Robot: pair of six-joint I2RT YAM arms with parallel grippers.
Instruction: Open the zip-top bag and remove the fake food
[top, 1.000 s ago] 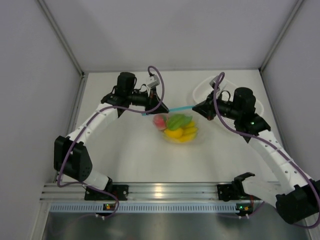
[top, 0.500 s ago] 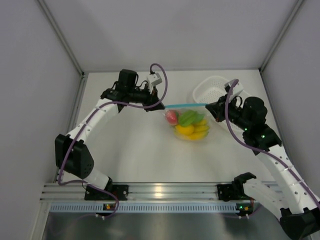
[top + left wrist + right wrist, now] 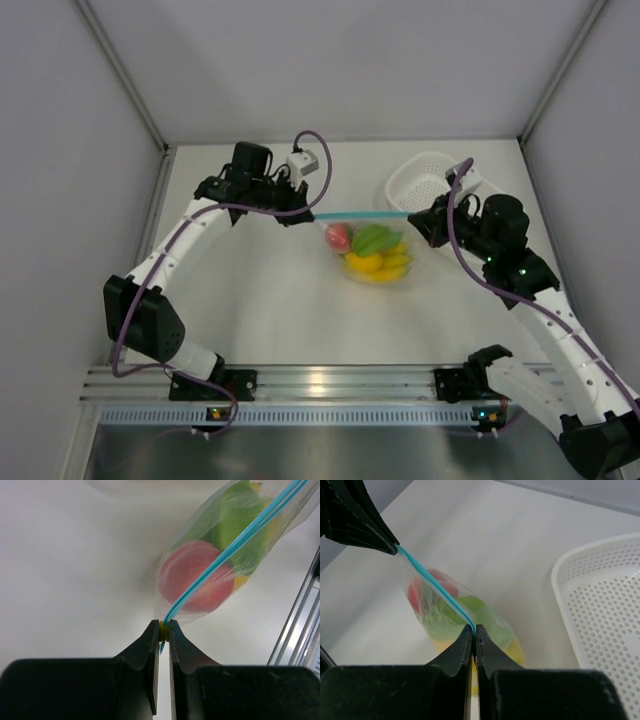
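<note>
Bag (image 3: 378, 262) is hung at mid-frame, zip (image 3: 360, 212) pulled taut, likely for parting its mouth; left gripper (image 3: 306, 213) and right gripper (image 3: 416, 219) are clamped on the bag's zip ends; food (image 3: 372, 248) is held inside.

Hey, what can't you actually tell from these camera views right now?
Whether the zip strip is sealed: too thin from above, edge-on in both wrist views.
Count of fake food: pieces overlap behind the crinkled zip-top bag.
The basket: cut off by the right wrist frame edge; partly covered by the right arm from above.
</note>
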